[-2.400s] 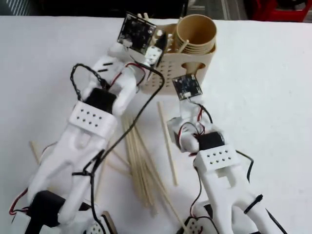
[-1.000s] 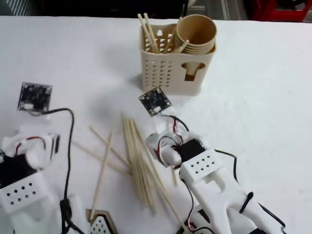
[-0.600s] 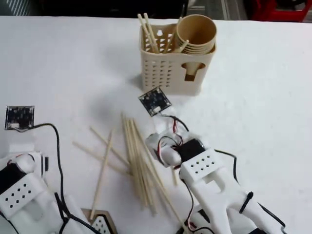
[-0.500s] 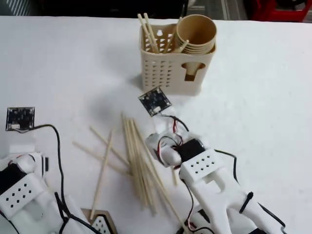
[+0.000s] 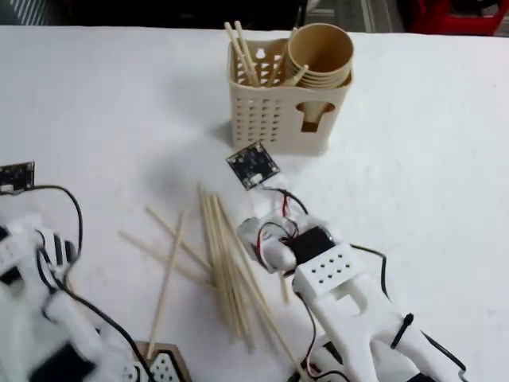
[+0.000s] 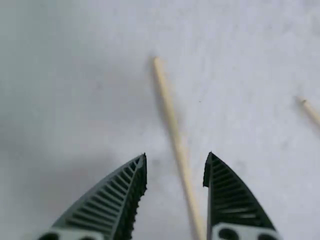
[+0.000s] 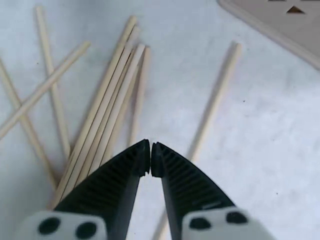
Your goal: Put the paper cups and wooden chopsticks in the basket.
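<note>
Several wooden chopsticks [image 5: 227,263] lie loose on the table [image 5: 103,95] beside my right arm [image 5: 350,294]. A few more stand in the basket [image 5: 278,111] at the far side, w/ the stacked paper cups [image 5: 320,52] inside it too. I see my right gripper [image 7: 150,150] w/ tips pressed together, nothing btwn, close by the bundle. My left gripper [image 6: 176,159] is spread, w/ one chopstick [image 6: 172,130] lying btwn its jaws on the table.
</note>
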### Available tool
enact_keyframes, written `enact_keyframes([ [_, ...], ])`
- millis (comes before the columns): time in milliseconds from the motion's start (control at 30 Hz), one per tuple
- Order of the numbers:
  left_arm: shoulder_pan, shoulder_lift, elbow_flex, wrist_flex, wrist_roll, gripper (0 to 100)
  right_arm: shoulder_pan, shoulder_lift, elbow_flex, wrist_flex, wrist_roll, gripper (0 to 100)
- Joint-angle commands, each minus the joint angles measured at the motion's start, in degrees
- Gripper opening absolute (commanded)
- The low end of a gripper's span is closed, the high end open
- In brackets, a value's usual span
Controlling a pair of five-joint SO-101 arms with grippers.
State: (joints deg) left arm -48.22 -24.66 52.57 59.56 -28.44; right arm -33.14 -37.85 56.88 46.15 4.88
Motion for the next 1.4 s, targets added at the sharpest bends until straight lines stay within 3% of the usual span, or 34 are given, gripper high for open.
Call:
enact_keyframes([
  [0,-0.3,15.2,-6.1,-7.5,1.1,20,-0.3,-1.3,-0.3,0.3,0.4,1.8],
  [233,0.0,32.2,-13.5,-11.4,0.8,19,-0.3,-1.3,-0.3,0.3,0.4,1.8],
  [500,2.2,42.6,-21.6,-10.9,1.1,8,-0.3,-1.3,-0.3,0.3,0.4,1.8],
  [933,9.2,43.5,-27.2,-10.8,1.5,8,-0.3,-1.3,-0.3,0.3,0.4,1.8],
  [1100,9.9,43.5,-29.6,-10.8,6.2,8,-0.2,-1.3,-0.3,0.3,0.4,1.8],
  [1367,12.3,43.5,-31.1,-10.8,6.5,6,-0.2,-1.3,-0.3,0.3,0.4,1.8],
])
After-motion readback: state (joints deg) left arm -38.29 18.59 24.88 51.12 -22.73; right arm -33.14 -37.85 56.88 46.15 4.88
